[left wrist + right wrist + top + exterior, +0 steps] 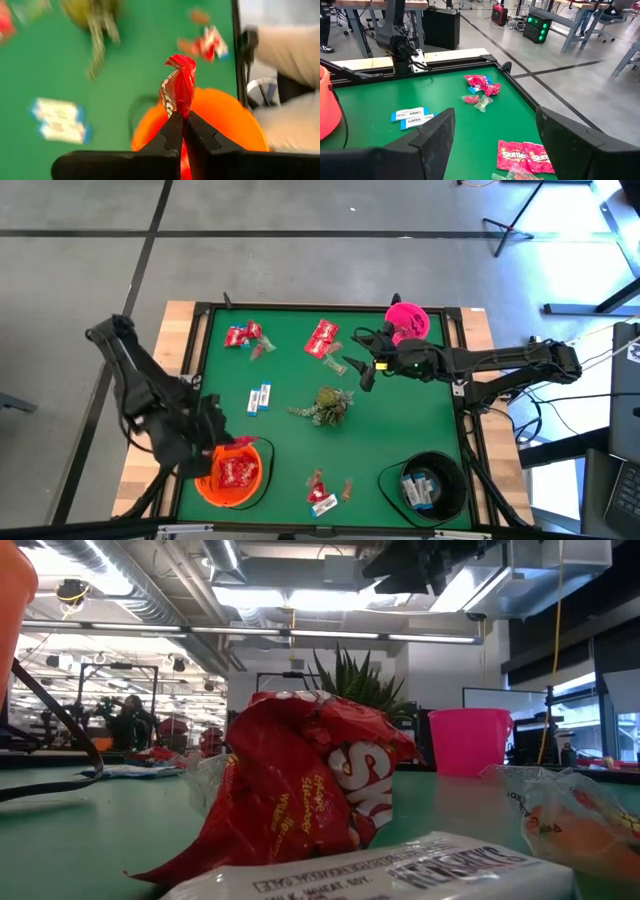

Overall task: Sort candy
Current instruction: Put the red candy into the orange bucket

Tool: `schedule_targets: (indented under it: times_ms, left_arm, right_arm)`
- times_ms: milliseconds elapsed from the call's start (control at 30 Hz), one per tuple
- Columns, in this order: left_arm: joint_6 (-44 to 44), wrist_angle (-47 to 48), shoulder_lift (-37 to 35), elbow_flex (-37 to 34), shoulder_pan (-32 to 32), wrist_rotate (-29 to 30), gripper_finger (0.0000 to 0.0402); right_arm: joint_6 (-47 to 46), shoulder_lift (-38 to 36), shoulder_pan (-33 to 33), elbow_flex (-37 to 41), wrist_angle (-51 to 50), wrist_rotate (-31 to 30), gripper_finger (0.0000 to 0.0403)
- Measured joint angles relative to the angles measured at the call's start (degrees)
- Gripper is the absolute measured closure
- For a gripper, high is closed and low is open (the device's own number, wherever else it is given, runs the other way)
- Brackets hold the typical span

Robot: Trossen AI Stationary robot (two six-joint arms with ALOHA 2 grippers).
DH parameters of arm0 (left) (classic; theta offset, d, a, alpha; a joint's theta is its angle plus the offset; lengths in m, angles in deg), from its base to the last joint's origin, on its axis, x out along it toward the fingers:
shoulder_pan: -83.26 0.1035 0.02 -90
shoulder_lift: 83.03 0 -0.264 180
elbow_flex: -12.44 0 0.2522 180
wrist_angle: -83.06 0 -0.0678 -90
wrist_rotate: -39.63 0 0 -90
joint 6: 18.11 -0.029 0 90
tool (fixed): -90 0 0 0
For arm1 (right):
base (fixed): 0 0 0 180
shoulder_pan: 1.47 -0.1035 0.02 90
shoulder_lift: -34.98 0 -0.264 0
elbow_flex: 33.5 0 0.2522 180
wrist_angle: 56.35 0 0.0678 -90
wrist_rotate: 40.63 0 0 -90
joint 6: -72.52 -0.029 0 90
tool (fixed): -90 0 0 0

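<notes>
Red (323, 338) and white-blue candy (259, 399) scattered across green table (420, 420).

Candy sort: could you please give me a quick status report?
Left gripper shut on red packet, over orange bowl. Right gripper open, above the mat near pink bucket. Nothing in the way.

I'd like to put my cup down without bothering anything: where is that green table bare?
The widest bare patch lies between the plant sprig, the black bowl and the table's right edge. Another lies along the left edge, between the red packets and the white-and-blue bars. It is crowded near the orange bowl, under the left end effector.
</notes>
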State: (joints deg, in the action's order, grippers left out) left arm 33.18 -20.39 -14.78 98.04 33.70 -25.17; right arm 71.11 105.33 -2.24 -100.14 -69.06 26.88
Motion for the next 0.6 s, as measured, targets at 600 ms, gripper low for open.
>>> schedule_targets:
  times_ms: [600]
  left_arm:
    - [20.57,6.62,8.68,1.56,0.02,-17.04,0.0395]
  right_arm:
    - [-2.09,0.00,0.00,0.00,-2.12,2.86,0.0127]
